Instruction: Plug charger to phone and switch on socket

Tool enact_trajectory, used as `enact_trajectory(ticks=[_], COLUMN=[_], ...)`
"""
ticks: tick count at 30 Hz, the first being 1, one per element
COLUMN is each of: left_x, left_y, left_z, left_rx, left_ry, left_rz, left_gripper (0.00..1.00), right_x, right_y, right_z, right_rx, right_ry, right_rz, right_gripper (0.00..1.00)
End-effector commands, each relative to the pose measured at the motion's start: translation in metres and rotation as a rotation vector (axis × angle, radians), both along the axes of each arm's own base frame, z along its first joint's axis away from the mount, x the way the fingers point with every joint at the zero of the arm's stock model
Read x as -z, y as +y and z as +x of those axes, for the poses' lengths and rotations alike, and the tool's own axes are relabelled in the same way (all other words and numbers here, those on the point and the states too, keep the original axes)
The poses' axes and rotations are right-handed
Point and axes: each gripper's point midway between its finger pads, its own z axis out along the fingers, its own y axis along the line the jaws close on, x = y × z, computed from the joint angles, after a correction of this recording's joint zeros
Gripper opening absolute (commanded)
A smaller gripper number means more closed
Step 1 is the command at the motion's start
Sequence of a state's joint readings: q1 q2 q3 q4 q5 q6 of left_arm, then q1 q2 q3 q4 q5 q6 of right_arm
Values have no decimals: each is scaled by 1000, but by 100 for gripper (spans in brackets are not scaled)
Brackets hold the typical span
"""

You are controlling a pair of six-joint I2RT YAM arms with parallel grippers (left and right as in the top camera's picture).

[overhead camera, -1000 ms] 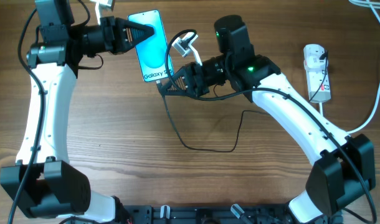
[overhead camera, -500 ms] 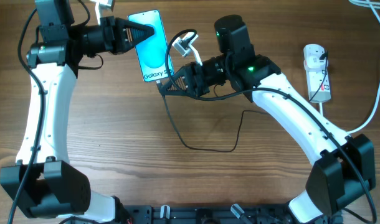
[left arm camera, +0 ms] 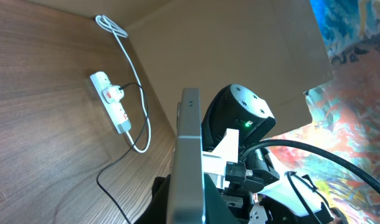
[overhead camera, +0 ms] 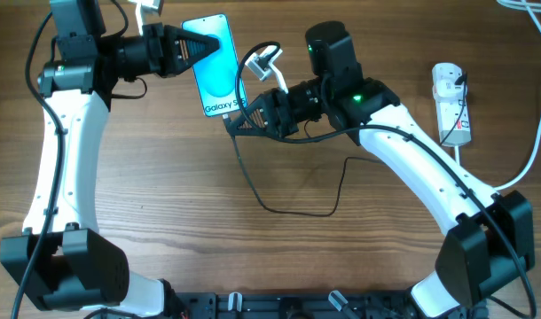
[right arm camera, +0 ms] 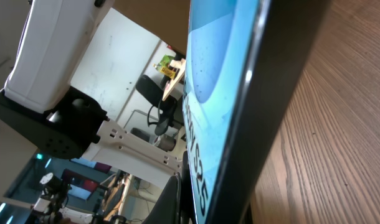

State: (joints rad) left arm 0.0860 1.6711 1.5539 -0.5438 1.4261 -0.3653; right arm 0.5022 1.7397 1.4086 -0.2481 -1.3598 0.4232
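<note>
The phone is held off the table, screen up, showing "Galaxy S25". My left gripper is shut on its upper left edge; in the left wrist view the phone is edge-on between the jaws. My right gripper is at the phone's bottom end, closed where the charger cable starts; the plug tip is hidden. The right wrist view shows the phone screen very close. The cable loops over the table. The socket lies at the right, a white plug in it, and shows in the left wrist view.
A thicker white cable runs down the table's right side from the top right corner. The black cable's loop lies between the two arms in the middle of the wooden table.
</note>
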Motion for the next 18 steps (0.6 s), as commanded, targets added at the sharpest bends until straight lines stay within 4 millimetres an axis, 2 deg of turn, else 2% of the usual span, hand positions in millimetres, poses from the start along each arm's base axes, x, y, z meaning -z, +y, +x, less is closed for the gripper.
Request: enact_trajectory(ticks=[1,18], left_x=[-7,-8], left_y=[-2,-2], left_z=[-7,-8], left_rx=[42,49], left_ry=[-7,-23], left_rz=[-31,-33], left_gripper=[4,4], right_x=[5,1], right_y=[-3,-4], right_z=[9,3], right_rx=[35,-4], right_ry=[-4,-12], right_rz=[-14,13], right_gripper=[4,4])
